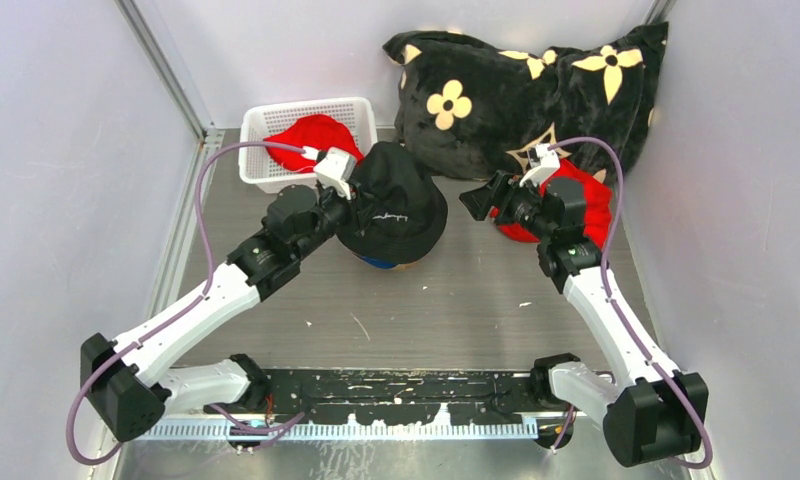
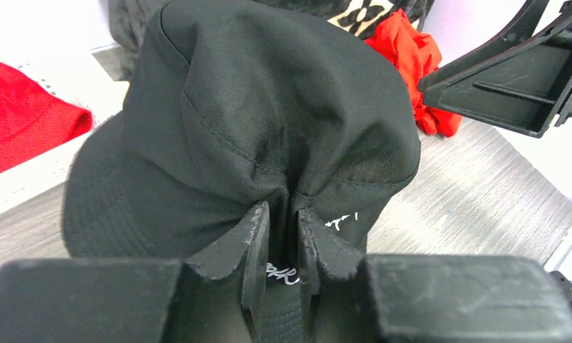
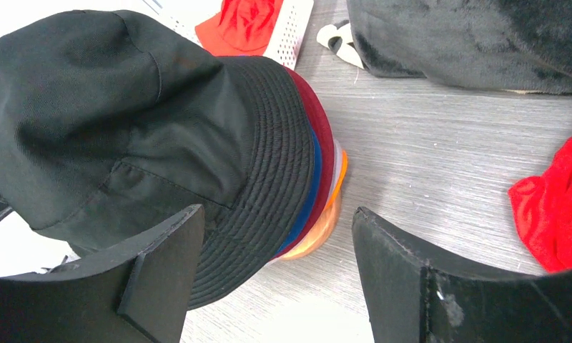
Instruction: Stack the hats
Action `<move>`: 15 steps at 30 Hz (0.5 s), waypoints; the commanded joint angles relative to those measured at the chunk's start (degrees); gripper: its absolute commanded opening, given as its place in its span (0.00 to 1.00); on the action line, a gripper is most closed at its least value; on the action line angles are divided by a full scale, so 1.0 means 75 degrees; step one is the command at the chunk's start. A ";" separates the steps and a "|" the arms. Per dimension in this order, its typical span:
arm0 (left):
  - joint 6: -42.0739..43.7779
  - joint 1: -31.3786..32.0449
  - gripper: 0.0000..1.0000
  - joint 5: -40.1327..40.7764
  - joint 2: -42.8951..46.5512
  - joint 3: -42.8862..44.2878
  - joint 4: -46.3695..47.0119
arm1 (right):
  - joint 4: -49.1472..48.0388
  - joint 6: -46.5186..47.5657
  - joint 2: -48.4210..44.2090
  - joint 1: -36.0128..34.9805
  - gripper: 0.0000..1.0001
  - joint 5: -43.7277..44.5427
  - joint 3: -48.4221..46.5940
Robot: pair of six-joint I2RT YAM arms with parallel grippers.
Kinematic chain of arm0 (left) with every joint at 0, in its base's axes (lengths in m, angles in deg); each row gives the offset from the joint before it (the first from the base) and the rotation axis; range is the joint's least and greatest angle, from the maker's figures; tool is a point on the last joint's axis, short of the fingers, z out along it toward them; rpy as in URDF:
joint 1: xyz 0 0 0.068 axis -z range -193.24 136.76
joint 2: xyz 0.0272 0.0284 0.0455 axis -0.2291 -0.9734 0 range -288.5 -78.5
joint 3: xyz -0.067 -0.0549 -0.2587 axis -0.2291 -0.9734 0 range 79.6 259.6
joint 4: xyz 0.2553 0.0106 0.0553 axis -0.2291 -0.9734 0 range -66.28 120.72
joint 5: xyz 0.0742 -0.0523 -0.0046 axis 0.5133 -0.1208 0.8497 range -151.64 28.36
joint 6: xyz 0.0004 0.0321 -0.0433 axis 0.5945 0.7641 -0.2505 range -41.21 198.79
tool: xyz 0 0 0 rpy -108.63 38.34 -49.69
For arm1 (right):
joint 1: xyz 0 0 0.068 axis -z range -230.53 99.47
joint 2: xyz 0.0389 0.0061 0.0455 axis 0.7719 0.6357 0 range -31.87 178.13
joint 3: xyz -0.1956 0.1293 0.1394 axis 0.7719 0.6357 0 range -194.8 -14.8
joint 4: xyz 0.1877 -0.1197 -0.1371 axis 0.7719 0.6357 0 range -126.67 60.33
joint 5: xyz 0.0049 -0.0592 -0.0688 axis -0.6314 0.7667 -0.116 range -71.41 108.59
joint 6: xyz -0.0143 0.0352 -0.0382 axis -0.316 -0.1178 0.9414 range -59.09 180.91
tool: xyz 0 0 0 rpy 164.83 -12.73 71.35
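Note:
A black hat [image 1: 396, 200] [image 2: 269, 107] [image 3: 126, 107] tops a stack in mid table. Beneath it show dark red [image 3: 324, 136], blue [image 3: 313, 186] and orange [image 3: 340, 168] brims. My left gripper [image 1: 356, 205] [image 2: 283, 214] is at the hat's left side, its jaws a narrow slit apart with a fold of the crown gathered between the tips. My right gripper [image 1: 481, 195] [image 3: 279, 221] hangs wide open to the right of the stack, holding nothing. A bright red hat [image 1: 311, 135] [image 2: 18, 114] lies in the basket.
The white perforated basket [image 1: 266, 120] stands at the back left. A black cushion with cream flowers [image 1: 536, 90] leans in the back right corner. A crumpled red fabric [image 1: 596, 205] [image 3: 555, 207] lies under my right arm. Grey walls close both sides.

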 commanded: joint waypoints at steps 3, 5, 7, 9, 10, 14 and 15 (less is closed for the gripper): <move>-0.0169 0.0011 0.44 0.0161 -0.0100 0.0650 -0.0045 | -0.0305 -0.0106 0.0243 0.0006 0.80 -0.0193 -0.0220; -0.0145 0.0009 0.58 0.0647 0.0038 0.0788 -0.0472 | -0.0371 -0.0196 0.0307 0.0003 0.80 -0.0362 -0.0290; -0.0123 0.0000 0.70 0.1337 0.0353 0.0806 -0.0752 | -0.0438 -0.0245 0.0390 0.0010 0.80 -0.0455 -0.0324; -0.0144 -0.0112 0.80 0.1972 0.0622 0.0820 -0.0950 | -0.0436 -0.0238 0.0476 0.0000 0.80 -0.0503 -0.0383; -0.0208 -0.0237 0.82 0.2193 0.0727 0.0841 -0.1052 | -0.0443 -0.0233 0.0520 0.0003 0.80 -0.0524 -0.0400; -0.0970 -0.1376 0.83 0.1388 0.0755 0.0884 -0.1408 | -0.0574 -0.0294 0.0678 0.0011 0.80 -0.0737 -0.0414; -0.1265 -0.1739 0.84 0.0951 0.0701 0.0808 -0.1372 | -0.0664 -0.0348 0.0717 0.0022 0.80 -0.0849 -0.0396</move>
